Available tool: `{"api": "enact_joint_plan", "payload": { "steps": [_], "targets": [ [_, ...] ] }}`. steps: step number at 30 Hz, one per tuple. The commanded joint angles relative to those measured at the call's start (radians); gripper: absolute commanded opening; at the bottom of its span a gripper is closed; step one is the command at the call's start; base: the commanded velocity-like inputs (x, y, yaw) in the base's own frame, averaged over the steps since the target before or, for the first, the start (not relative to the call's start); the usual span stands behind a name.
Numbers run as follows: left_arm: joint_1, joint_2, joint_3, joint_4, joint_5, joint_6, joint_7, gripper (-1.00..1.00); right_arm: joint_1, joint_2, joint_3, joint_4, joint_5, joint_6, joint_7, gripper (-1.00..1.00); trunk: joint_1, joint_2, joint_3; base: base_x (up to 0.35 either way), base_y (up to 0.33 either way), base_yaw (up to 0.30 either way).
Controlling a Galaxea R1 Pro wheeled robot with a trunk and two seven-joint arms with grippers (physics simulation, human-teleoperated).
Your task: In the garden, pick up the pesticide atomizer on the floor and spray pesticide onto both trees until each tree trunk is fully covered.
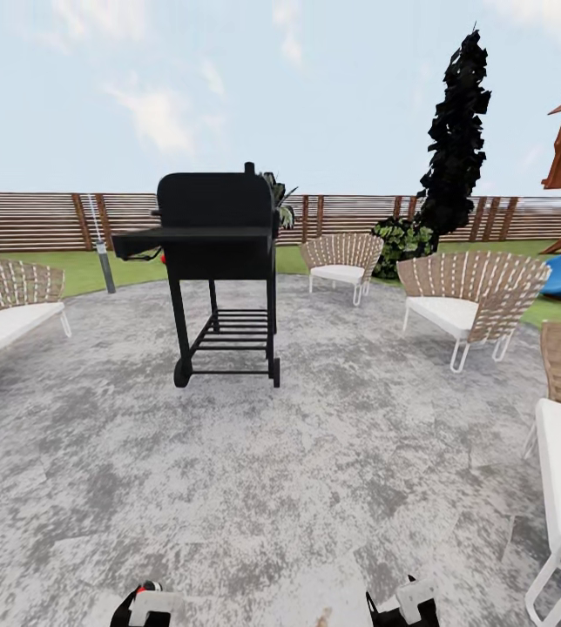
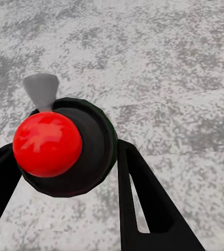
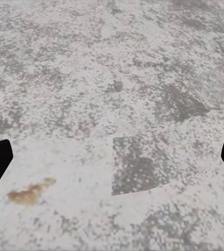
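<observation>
From the head camera, a black grill (image 1: 219,261) is standing ahead on the grey paving (image 1: 315,488), wicker chairs (image 1: 468,300) ringing it (fence (image 1: 37,219) and lawn (image 1: 76,270) behind). At the left wrist, the left gripper (image 2: 65,172) is clasping the sprayer (image 2: 65,146), red knob showing. At the right wrist, the right gripper (image 3: 112,157) is hanging wide apart, empty, over paving.

The paving (image 1: 315,488) looked rough, mottled grey stone. The grill (image 1: 218,235) was matt black metal. The chairs (image 1: 476,300) had woven wicker backs and smooth white cushions. The fence (image 1: 37,218) was slatted brown wood.
</observation>
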Motion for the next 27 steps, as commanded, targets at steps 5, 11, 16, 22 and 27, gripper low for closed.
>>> {"api": "enact_joint_plan", "payload": {
  "steps": [5,11,16,22,27],
  "targets": [
    [0.000,0.003,0.001,0.000,0.002,0.000,0.000,-1.00,0.000,0.000,0.000,0.002,0.001,0.000,0.000,1.00,-0.019,0.035,0.016,0.000,0.000,-0.005],
    [0.000,0.003,0.001,0.000,0.002,0.000,0.000,-1.00,0.000,0.000,0.000,0.002,0.001,0.000,0.001,1.00,-0.042,0.077,0.035,0.000,0.000,-0.151],
    [0.000,0.002,0.001,0.000,0.002,0.000,0.000,-1.00,0.000,0.001,0.001,0.003,0.002,0.000,0.001,1.00,-0.061,0.112,0.050,0.000,0.000,-0.253],
    [0.001,0.001,0.001,0.000,0.001,0.000,0.000,-1.00,0.000,0.001,0.001,0.003,0.002,0.000,0.002,1.00,-0.077,0.140,0.063,0.000,0.000,-0.261],
    [0.003,-0.002,0.001,-0.001,0.001,0.000,0.000,-1.00,0.000,0.002,0.000,0.003,0.003,0.000,0.002,1.00,-0.077,0.140,0.063,-0.029,0.025,-0.182]
  ]
}}
